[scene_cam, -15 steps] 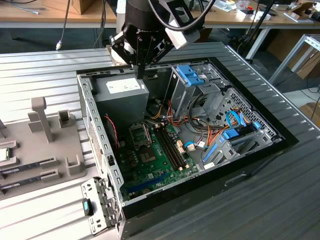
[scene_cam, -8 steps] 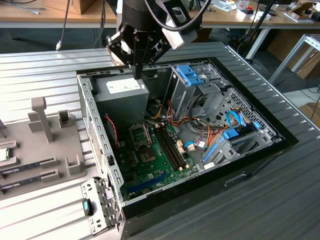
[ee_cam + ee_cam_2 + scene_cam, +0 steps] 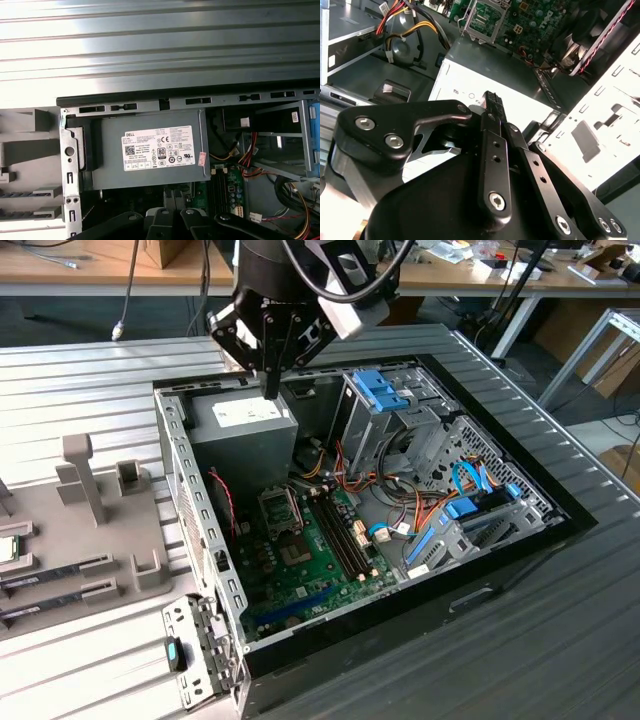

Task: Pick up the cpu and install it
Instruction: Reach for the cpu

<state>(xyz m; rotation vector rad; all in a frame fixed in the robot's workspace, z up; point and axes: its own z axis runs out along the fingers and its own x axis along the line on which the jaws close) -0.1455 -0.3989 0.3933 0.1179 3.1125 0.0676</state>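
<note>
The cpu (image 3: 8, 548) lies flat at the exterior view's left edge, seated in a holder on the grey fixture tray (image 3: 60, 625), outside the computer case (image 3: 178, 465). We see it as square, so it has no long axis to line up with. From the gripper (image 3: 270, 388) it lies well apart, toward the exterior view's left and nearer the camera, with the case wall between them. The 1 gripper hangs above the power supply (image 3: 245, 430) inside the case. In the second wrist view its fingers (image 3: 492, 107) are pressed together with nothing between them. The socket frame (image 3: 281, 508) on the motherboard (image 3: 310, 560) sits nearer the exterior camera than the power supply. We judge that the pick has not yet started.
</note>
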